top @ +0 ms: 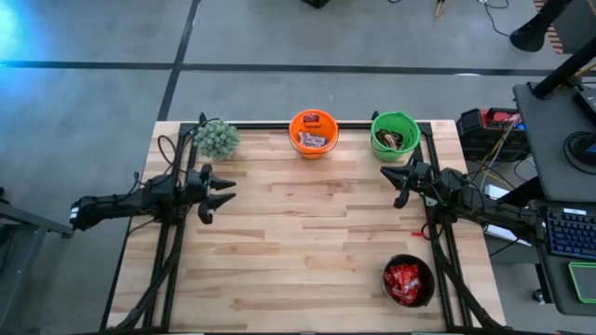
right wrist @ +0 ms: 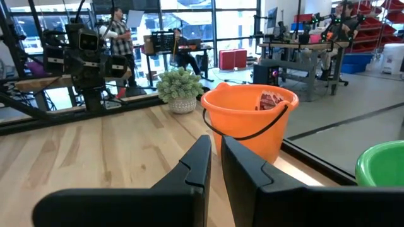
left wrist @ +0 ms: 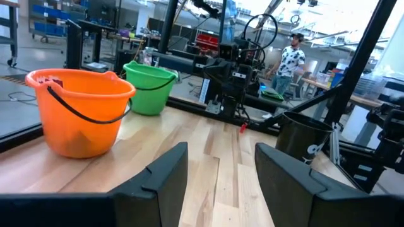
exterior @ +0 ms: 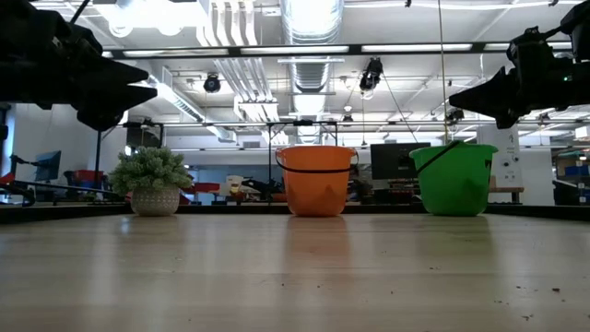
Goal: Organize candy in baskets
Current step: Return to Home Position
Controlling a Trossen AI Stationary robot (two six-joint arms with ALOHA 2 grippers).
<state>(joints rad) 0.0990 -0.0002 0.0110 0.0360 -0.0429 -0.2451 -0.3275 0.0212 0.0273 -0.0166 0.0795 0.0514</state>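
Three baskets stand on the wooden table. The orange one [top: 313,133] at the far edge holds blue-and-white bars and a red packet. The green one [top: 395,136] beside it holds dark brown bars. The black one [top: 408,281], near the right front corner, holds red crinkly packets. My left gripper [top: 223,190] hovers open over the table's left side, empty, pointing right. My right gripper [top: 395,179] hovers over the right side, just in front of the green basket, pointing left; its fingers [right wrist: 205,165] are shut with only a slit between them and hold nothing.
A bushy potted plant [top: 217,138] stands at the far left, left of the orange basket. A small red piece [top: 418,234] lies on the table by the right arm. Bare wood [top: 307,233] stretches between the two grippers. People and benches show in the room behind.
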